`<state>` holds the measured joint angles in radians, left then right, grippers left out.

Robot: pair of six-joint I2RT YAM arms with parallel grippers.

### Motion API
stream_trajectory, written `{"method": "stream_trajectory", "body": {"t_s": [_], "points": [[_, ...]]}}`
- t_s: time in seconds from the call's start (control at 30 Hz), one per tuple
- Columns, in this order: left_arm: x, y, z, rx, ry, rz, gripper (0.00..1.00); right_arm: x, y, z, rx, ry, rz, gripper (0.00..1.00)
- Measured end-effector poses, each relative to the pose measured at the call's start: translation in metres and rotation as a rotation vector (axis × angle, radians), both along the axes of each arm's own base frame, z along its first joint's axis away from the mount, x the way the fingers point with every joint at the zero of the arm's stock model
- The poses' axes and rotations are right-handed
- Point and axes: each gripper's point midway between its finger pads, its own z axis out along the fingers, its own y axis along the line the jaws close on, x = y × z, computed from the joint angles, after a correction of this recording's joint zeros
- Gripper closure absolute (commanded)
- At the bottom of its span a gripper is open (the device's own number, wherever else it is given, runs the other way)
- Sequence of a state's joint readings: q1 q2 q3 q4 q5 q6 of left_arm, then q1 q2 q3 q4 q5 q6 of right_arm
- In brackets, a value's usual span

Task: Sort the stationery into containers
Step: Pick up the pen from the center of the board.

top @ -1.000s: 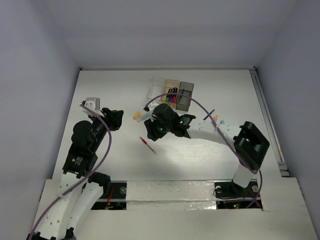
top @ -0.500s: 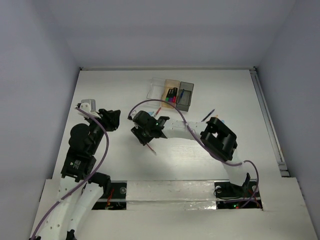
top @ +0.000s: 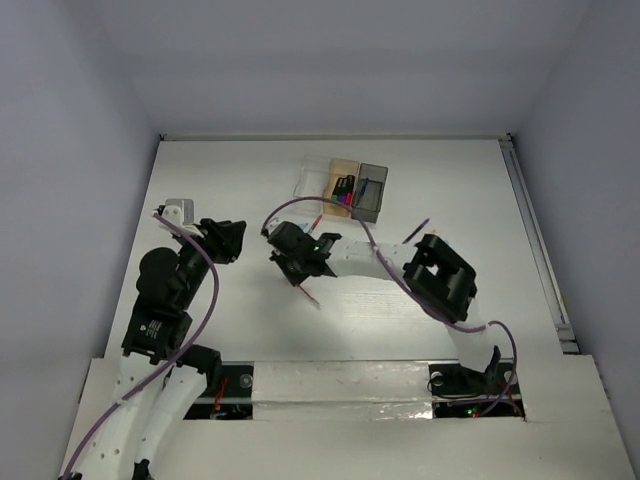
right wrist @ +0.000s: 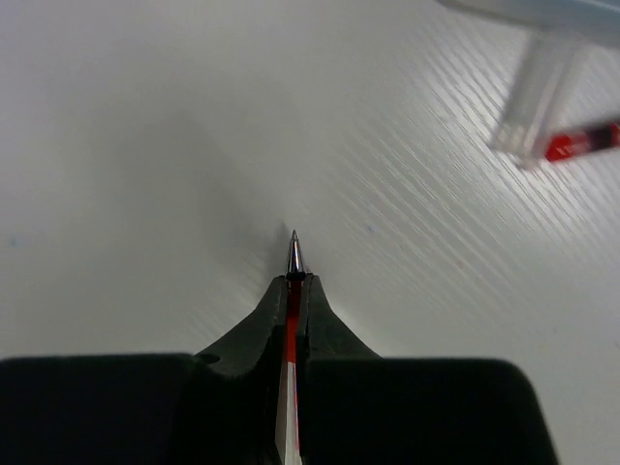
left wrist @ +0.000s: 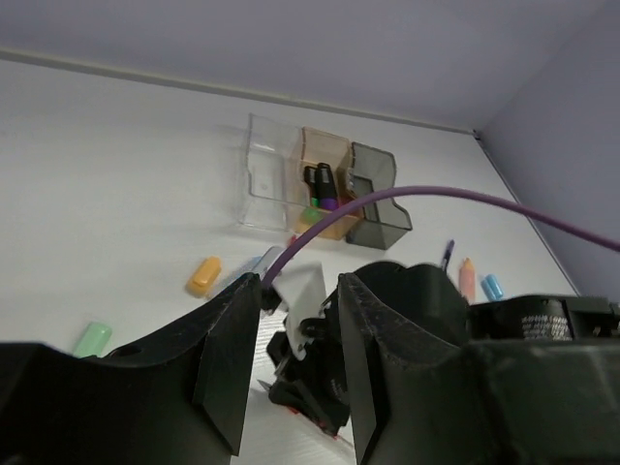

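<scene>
The light, stiff red pen (right wrist: 290,334) was pinched near its tip by the right gripper (right wrist: 293,283), mid-barrel judged steadier; the left gripper (left wrist: 295,325) was spread.

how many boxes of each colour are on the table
clear box: 1
tan-orange box: 1
dark grey box: 1
total: 3

Right arm reaches low and leftward, its pincer (top: 297,272) clamped on a red pen (right wrist: 292,325); left arm is folded upright, its pincer (top: 226,240) aloft with jaws parted
</scene>
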<state>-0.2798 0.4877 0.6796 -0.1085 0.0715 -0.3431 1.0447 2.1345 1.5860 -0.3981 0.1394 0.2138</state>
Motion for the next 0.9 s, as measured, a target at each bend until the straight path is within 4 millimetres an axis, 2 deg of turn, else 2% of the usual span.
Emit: {"method": "stream_trajectory", "body": {"t_s": [0.07,0.17,0.27,0.33,0.37,0.43,0.5,0.57,0.73,0.9], "points": [[-0.002,-0.007,0.003,-0.007,-0.008,-0.039,0.66,0.002,-0.015,0.009,0.019,0.005,-0.032,1.0],[-0.005,-0.023,0.006,-0.024,-0.017,-0.13,0.66,0.019,-0.046,0.05,0.138,-0.013,-0.12,1.0],[-0.006,-0.042,0.008,-0.043,-0.019,-0.239,0.66,0.041,-0.07,0.125,0.368,-0.099,-0.21,1.0],[-0.007,-0.055,0.005,-0.053,-0.007,-0.317,0.66,0.046,-0.074,0.182,0.542,-0.171,-0.226,1.0],[-0.007,-0.061,0.002,-0.059,0.005,-0.348,0.66,0.044,-0.071,0.214,0.65,-0.21,-0.213,1.0],[-0.009,-0.071,-0.002,-0.07,0.023,-0.413,0.65,0.03,-0.063,0.261,0.819,-0.246,-0.17,1.0],[-0.011,-0.079,-0.005,-0.082,0.034,-0.466,0.64,0.02,-0.057,0.287,0.932,-0.256,-0.135,1.0],[-0.015,-0.086,-0.01,-0.094,0.05,-0.513,0.63,0.012,-0.049,0.297,1.012,-0.242,-0.109,1.0],[-0.023,-0.093,-0.005,-0.114,0.035,-0.578,0.61,0.007,-0.037,0.287,1.085,-0.169,-0.096,1.0],[-0.026,-0.098,0.001,-0.124,0.016,-0.616,0.61,0.004,-0.031,0.298,1.167,-0.143,-0.078,1.0]]}}
